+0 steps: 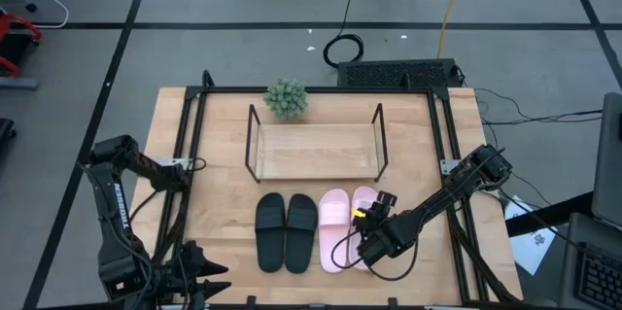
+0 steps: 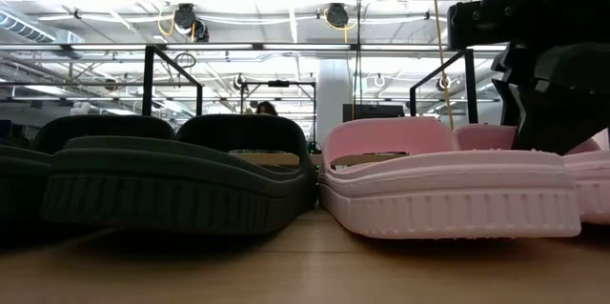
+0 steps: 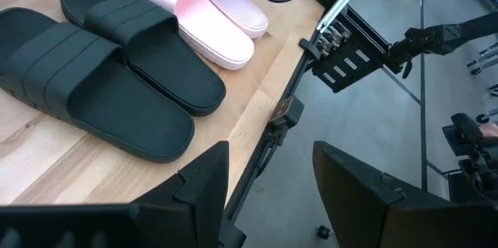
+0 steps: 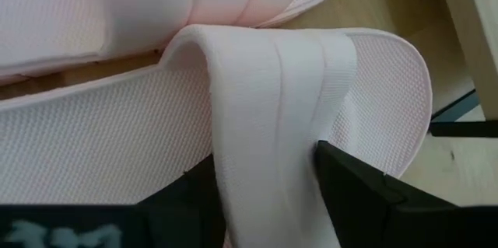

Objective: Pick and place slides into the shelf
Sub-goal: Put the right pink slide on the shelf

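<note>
Four slides lie side by side on their soles on the table, near of the shelf point(image 1: 316, 152): a black pair point(image 1: 286, 232) point(image 3: 117, 77) and, to its right, a pale pink pair point(image 1: 335, 229) point(image 2: 448, 190). My right gripper point(image 1: 365, 219) point(image 4: 264, 193) hangs open over the right-hand pink slide point(image 1: 363, 211), pointing down, with one finger on each side of that slide's strap point(image 4: 272, 108). My left gripper point(image 3: 271, 178) is open and touches nothing, by the table's near left corner point(image 1: 199, 273). My right gripper comes from above with its fingers point(image 4: 350, 190) across the right pink slide's strap point(image 4: 268, 162), one toward the toe and one toward the heel. The slide lies flat on the table. Whether the fingers touch the strap I cannot tell.
A small green plant point(image 1: 286, 98) stands at the shelf's far left corner. The black table frame point(image 1: 190, 145) runs along the left and right edges. Bare wood lies left of the black slides. Cables and a flat black box lie on the floor beyond the far edge.
</note>
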`<state>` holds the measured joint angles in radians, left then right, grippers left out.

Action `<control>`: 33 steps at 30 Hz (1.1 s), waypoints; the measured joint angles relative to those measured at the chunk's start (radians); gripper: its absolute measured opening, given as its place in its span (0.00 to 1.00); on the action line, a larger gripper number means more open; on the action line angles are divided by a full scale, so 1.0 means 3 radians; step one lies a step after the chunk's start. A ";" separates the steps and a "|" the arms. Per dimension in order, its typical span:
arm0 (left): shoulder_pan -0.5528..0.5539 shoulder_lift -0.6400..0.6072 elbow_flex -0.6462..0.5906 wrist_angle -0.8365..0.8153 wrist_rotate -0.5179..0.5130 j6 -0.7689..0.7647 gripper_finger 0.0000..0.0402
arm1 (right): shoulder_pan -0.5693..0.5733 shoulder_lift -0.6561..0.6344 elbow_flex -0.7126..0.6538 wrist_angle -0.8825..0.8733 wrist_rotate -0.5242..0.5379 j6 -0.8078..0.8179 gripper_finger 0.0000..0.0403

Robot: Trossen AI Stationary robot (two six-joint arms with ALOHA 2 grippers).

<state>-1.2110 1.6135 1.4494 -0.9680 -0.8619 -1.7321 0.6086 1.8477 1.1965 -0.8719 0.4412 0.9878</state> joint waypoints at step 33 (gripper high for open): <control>0.0049 0.0001 0.0001 -0.0001 -0.0011 -0.0001 0.47 | 0.0204 -0.0647 0.0382 -0.0224 -0.0271 0.0064 0.00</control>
<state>-1.1962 1.6138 1.4498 -0.9684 -0.8654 -1.7325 0.6700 1.6537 1.3112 -0.9390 0.3598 1.0071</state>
